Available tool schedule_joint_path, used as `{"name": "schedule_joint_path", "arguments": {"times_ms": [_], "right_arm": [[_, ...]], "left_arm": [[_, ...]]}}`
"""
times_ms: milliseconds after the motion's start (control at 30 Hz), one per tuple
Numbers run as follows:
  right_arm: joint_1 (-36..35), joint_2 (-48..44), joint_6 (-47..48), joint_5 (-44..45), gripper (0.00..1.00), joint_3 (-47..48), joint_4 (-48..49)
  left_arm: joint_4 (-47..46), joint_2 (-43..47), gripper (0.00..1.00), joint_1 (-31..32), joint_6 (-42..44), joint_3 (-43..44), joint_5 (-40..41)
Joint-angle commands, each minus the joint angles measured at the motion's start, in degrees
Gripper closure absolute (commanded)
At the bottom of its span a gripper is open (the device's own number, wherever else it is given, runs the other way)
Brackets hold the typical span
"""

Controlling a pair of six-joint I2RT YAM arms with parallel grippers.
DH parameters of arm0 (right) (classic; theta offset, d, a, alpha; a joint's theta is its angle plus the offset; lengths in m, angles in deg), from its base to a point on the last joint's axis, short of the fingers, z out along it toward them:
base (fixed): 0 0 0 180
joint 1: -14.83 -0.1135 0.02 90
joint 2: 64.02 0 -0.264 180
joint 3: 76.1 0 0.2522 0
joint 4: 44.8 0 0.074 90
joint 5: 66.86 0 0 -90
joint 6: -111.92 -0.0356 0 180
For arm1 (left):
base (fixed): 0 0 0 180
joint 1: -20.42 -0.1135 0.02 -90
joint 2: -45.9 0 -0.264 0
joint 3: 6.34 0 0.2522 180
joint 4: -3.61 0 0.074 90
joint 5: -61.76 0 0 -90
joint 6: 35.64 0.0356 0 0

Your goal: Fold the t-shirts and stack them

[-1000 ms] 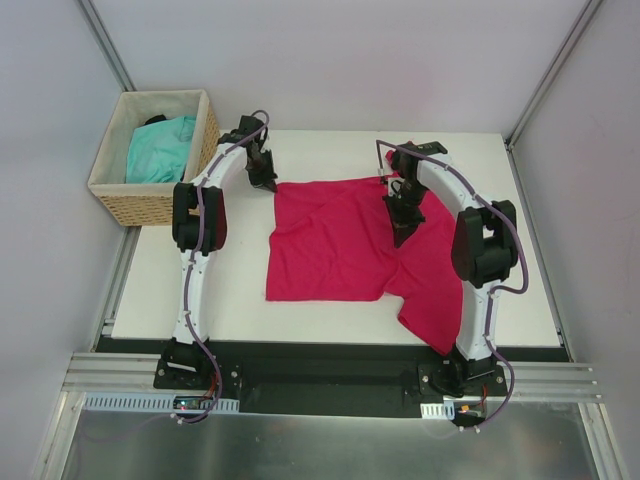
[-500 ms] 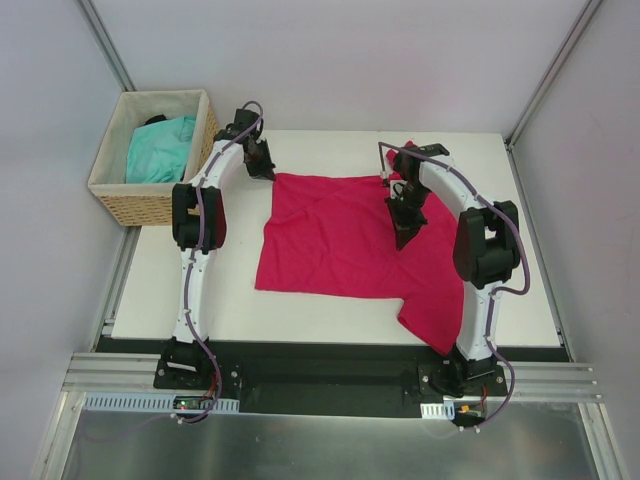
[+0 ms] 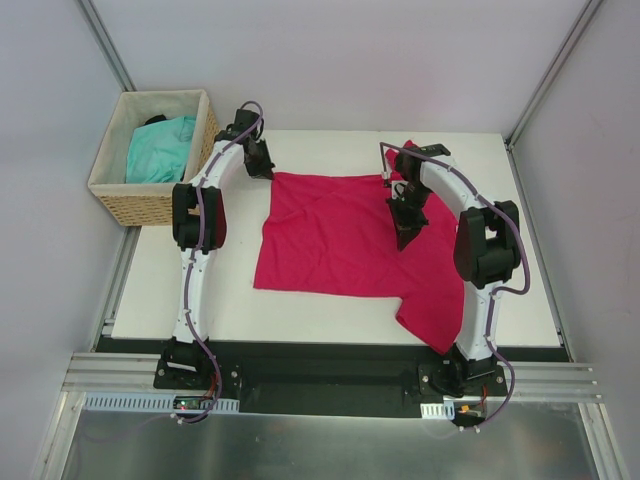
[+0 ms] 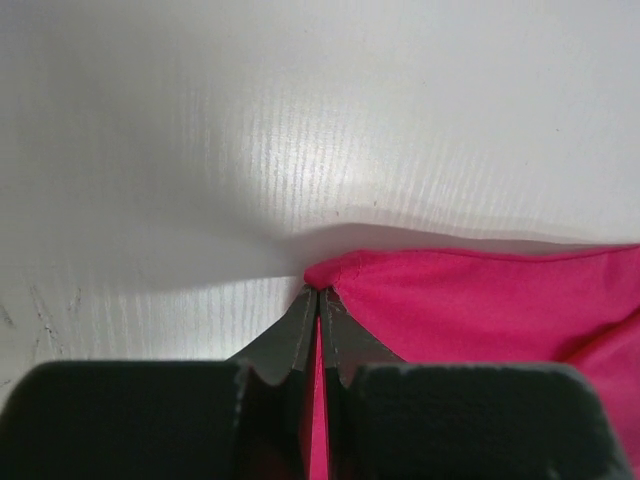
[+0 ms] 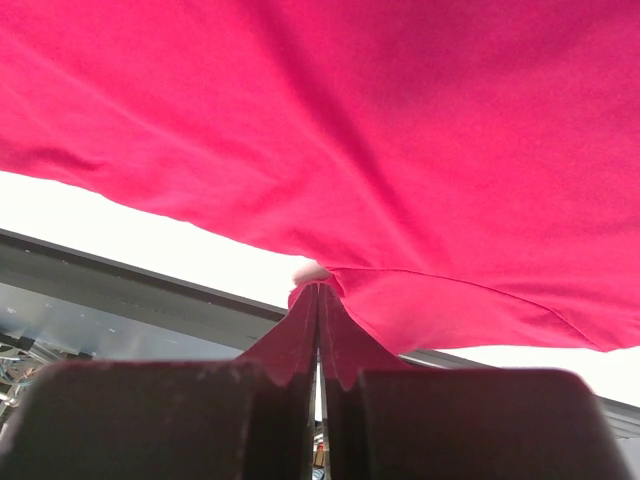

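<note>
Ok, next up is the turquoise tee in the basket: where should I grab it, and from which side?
Pinch a raised fold near the middle of the turquoise t-shirt, coming straight down from above. It lies crumpled inside the wicker basket, whose walls block any sideways approach. No hem or sleeve edge shows clearly enough to aim for.

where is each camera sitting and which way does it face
Top external: above and behind, looking down on table, basket, left arm and right arm.
Left wrist: on the left arm, looking along the shut left gripper pinching a corner of the crimson t-shirt.
Right wrist: looking past the shut right gripper, empty above that shirt, toward the table's near edge.
Shared: all three show the crimson t-shirt.
</note>
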Motion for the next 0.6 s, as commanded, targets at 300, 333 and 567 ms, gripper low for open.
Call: {"name": "schedule_joint_path", "arguments": {"times_ms": [300,333,567], "right_arm": [[0.7,-3.8,0.5,0.7,0.99,0.9,-2.8],[0.7,-3.8,0.4,0.8,0.99,0.8,-2.8],[0.8,-3.9,0.3,0.6,0.99,0.4,-2.9]], "left_arm": [[-2.7,2.2,1.00,-1.9,-2.1,-1.6,4.6],[-2.8,2.2,1.00,-1.9,-2.2,-1.5,4.6],[-3.8,1.4,1.00,-1.9,-3.1,-1.0,2.5]]}}
